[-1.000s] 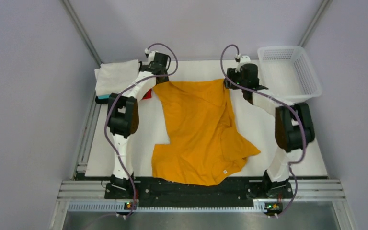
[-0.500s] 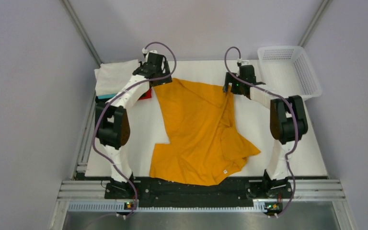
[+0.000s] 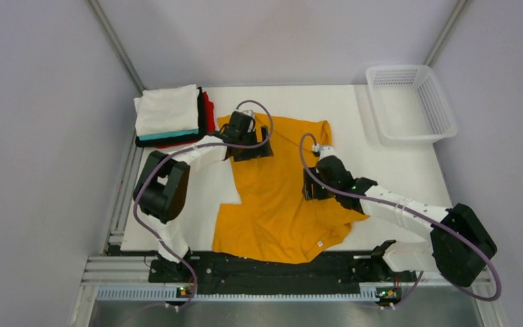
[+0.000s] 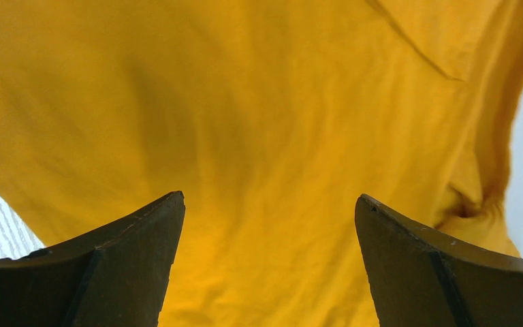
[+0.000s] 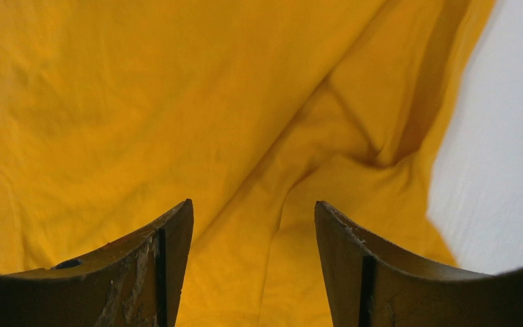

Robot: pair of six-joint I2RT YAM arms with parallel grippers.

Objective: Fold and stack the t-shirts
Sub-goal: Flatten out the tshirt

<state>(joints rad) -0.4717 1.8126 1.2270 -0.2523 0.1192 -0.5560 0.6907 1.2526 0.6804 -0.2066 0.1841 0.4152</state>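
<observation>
The orange-yellow t-shirt lies spread and creased on the white table, with a small white tag near its front edge. It fills the left wrist view and most of the right wrist view. My left gripper is open and empty over the shirt's far left part. My right gripper is open and empty over the shirt's right fold. A stack of folded t-shirts, white on top with teal, black and red below, sits at the far left corner.
A white plastic mesh basket stands at the far right corner. Bare white table lies right of the shirt. Grey walls enclose the table on three sides.
Both grippers have let go of the shirt's far edge and moved nearer over it. The shirt now lies flat, and the folded stack is uncovered.
</observation>
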